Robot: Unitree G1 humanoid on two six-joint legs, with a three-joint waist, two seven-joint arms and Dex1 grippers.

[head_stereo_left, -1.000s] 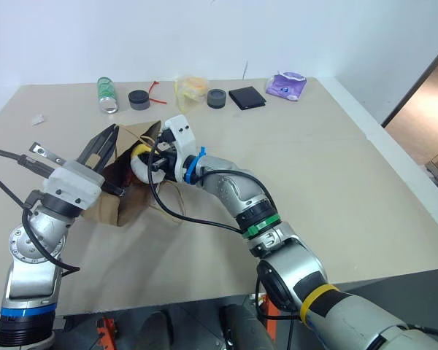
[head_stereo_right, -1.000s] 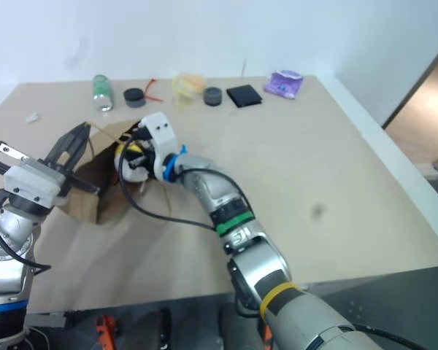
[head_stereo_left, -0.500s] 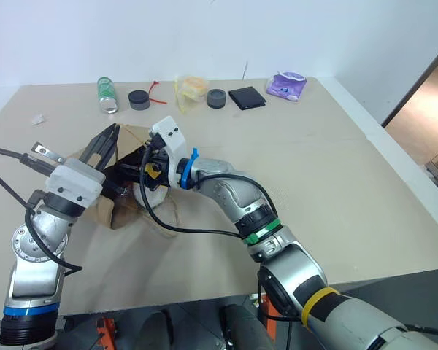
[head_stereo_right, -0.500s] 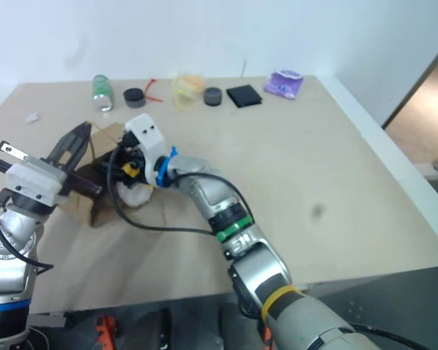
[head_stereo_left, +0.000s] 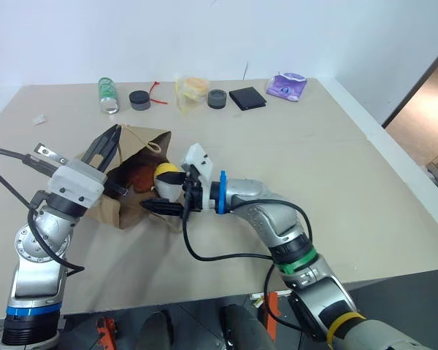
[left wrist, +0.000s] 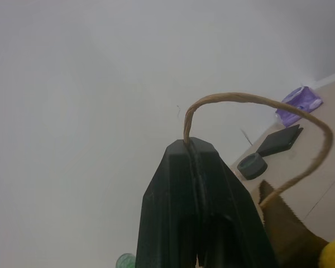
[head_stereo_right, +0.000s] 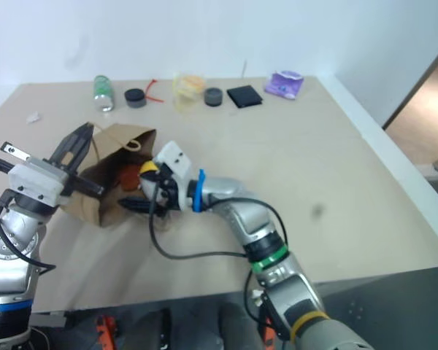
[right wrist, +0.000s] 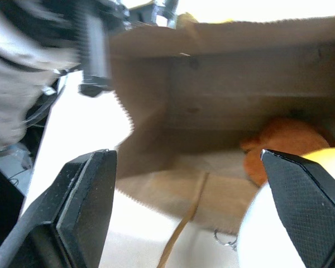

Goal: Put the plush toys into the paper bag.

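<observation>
The paper bag lies on its side on the table with its mouth turned toward the right arm; the left gripper is clamped tight on one twisted cord handle, holding that edge of the mouth up; the right gripper has its fingers spread wide at the mouth and grips nothing. The brown plush toy sits inside the bag, well in; the white ball toy with the yellow top rests just at the lip, at the right gripper's open fingers, and whether it is fully inside cannot be told. The likely trouble is that the round toy rolls back out over the low lip, since the bag lies flat and nothing blocks it; a brush from the open fingers could also nudge it out or drag the loose handle lying on the table; if the left grip slackens, the mouth may sag shut. No writing or brand can be read; the green can and the purple packet at the far edge carry print too small to make out.
</observation>
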